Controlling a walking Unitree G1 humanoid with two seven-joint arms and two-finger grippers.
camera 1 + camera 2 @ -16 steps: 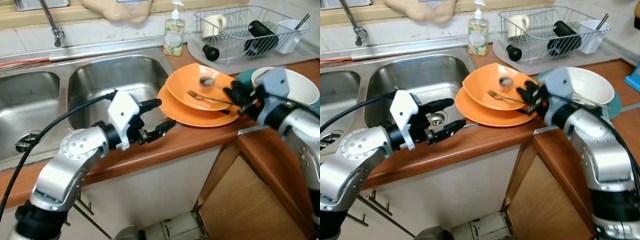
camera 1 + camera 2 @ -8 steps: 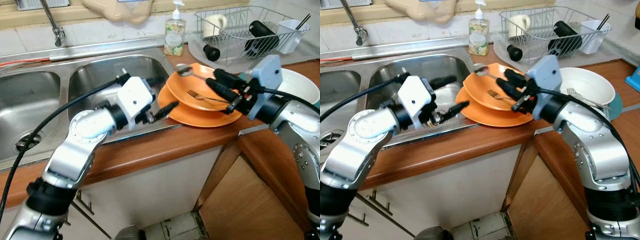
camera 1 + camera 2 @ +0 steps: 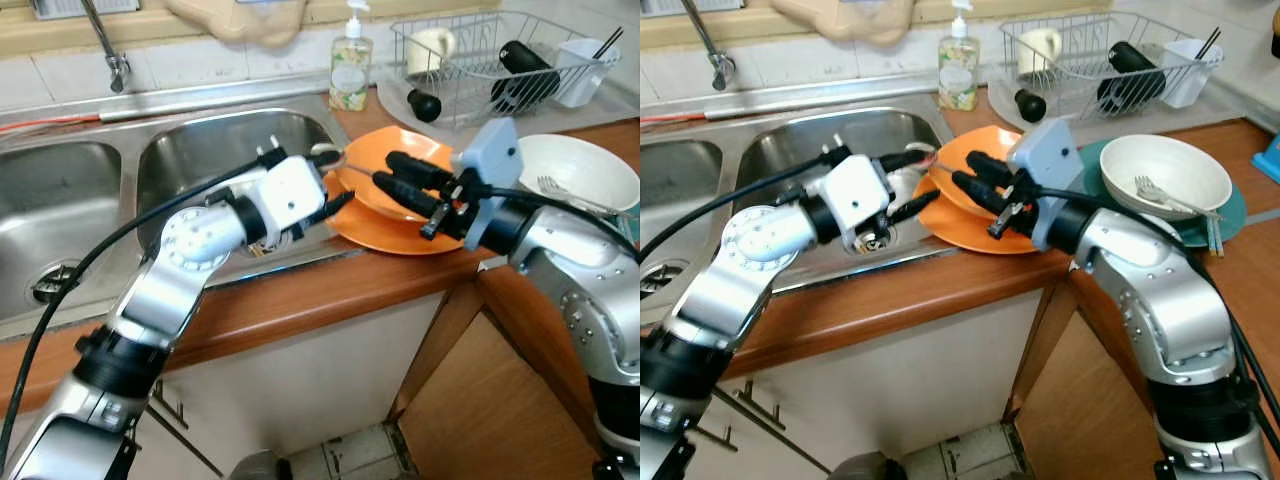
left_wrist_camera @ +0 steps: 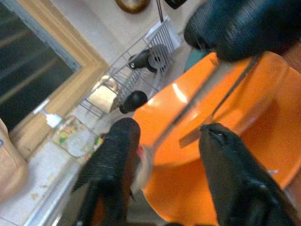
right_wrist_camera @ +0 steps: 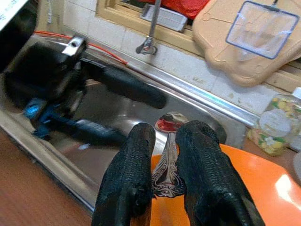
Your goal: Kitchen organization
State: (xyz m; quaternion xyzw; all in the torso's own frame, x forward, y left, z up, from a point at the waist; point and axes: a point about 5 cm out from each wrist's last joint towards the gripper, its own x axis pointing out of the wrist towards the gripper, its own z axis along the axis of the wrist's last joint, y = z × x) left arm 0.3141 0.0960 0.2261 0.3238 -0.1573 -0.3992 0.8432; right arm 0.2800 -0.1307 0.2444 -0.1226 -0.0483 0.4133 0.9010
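My right gripper (image 3: 385, 171) is shut on the handle of a metal spoon (image 5: 170, 124). It holds the spoon out over the left rim of two stacked orange plates (image 3: 400, 225), with the bowl end towards the sink's right basin (image 3: 200, 160). My left gripper (image 3: 333, 180) is open at the basin's right edge. Its fingers (image 4: 113, 160) stand on either side of the spoon's bowl end without closing on it. The spoon's handle (image 4: 188, 107) runs between them above the plates.
A white bowl (image 3: 585, 170) holding a fork sits on a teal plate (image 3: 1230, 215) to the right. Behind stand a soap bottle (image 3: 349, 70) and a wire dish rack (image 3: 480, 60) with a mug and utensils. The faucet (image 3: 105, 45) is at the back left. The cabinet doors below are shut.
My right gripper has lifted the spoon off the orange plates and carried it left towards the sink. My left gripper has swung right and up to meet it.
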